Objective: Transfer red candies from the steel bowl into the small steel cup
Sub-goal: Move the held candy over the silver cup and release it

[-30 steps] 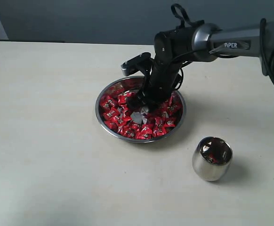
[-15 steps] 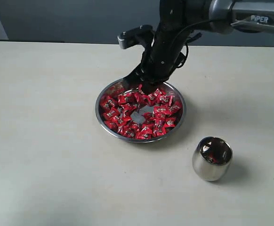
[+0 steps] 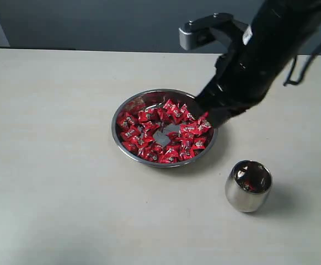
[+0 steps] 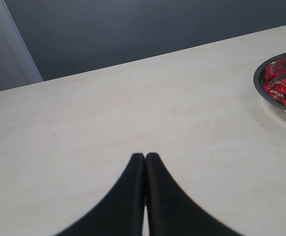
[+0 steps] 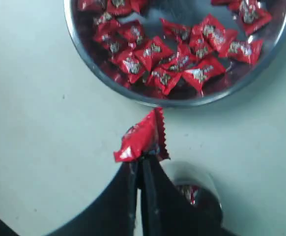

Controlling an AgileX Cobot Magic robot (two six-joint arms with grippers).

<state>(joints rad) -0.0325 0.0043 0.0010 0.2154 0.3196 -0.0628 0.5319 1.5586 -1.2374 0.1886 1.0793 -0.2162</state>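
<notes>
The steel bowl (image 3: pixel 114 130) holds many red candies (image 3: pixel 163 138) in the middle of the table. My right gripper (image 3: pixel 209 114) hangs over the bowl's right rim, shut on one red candy (image 5: pixel 142 138) pinched at its fingertips (image 5: pixel 142 160). The small steel cup (image 3: pixel 248 186) stands upright to the bowl's lower right, with some red showing inside; in the right wrist view the cup (image 5: pixel 203 178) lies partly behind one finger. My left gripper (image 4: pixel 145 156) is shut and empty over bare table, with the bowl (image 4: pixel 262 94) off to one side. It does not show in the exterior view.
The pale tabletop (image 3: pixel 55 182) stretches to the left and front of the bowl. A dark wall (image 3: pixel 94 22) runs behind the table's far edge. The black right arm (image 3: pixel 271 44) reaches in from the upper right.
The right gripper shut on a candy down in the bowl, then rose and swung right with it, out to the bowl's right rim. The bowl and cup stayed put.
</notes>
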